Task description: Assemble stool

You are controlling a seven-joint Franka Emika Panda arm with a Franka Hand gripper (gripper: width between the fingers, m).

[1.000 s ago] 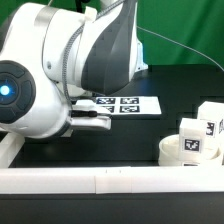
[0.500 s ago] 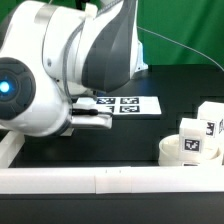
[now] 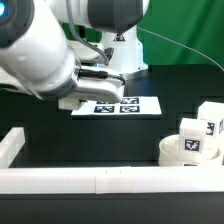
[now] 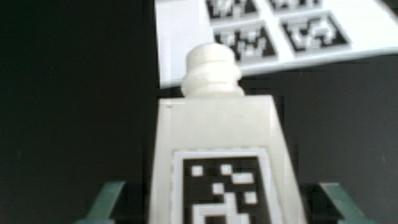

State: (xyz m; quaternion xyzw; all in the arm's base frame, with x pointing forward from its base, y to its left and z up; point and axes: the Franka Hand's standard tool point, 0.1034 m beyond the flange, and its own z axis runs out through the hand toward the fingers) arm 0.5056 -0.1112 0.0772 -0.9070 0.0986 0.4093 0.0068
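A white stool leg [image 4: 217,130] with a black-and-white tag fills the wrist view, its rounded peg end pointing away from the camera. My gripper [image 4: 219,205] is shut on the leg, one dark finger [image 4: 112,200] on each side. The leg hangs above the black table near the marker board [image 4: 267,35]. In the exterior view the round seat [image 3: 178,152] sits at the right, with a second tagged leg [image 3: 197,135] standing on it and a third leg [image 3: 212,115] just behind. The arm [image 3: 50,60] hides most of my gripper there.
The marker board [image 3: 120,105] lies flat in the middle of the black table. A long white rail [image 3: 100,180] borders the table's front edge and turns up along the exterior view's left side. A thin cable [image 3: 185,45] arcs over the back.
The arm has risen and swung toward the back of the table, uncovering more of the marker board and the table's left front. The grip on the leg is unchanged.
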